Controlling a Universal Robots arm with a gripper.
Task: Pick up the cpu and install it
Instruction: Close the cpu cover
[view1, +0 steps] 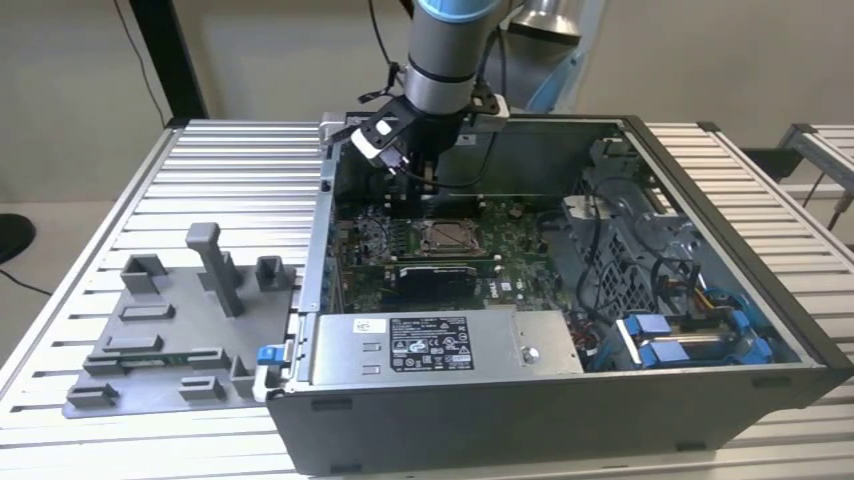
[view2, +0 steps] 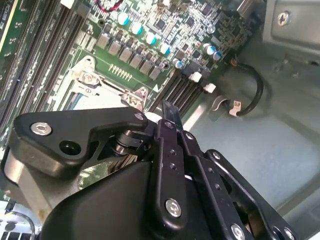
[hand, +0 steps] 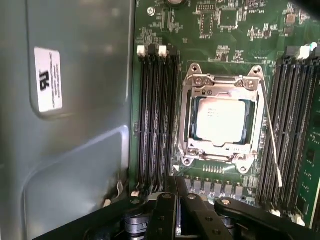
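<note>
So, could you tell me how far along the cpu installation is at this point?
The cpu already lies in the metal-framed socket on the motherboard, so pick-up and placing look done. The gripper hangs over the board near the socket, carrying nothing I can see. Whether the thin lever is latched, I cannot tell.

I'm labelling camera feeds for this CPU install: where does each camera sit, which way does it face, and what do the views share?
Exterior view: off the arm, high up, looking down into the open dark grey metal computer case; the arm and its black gripper reach into it.
First wrist view: on the arm, facing the small silvery square cpu seated in its metal-framed socket; gripper linkage shows.
Second wrist view: on the arm, slanting across the gripper linkage onto the green motherboard.
Shared: both wrist views see the socket and black memory slots.
</note>
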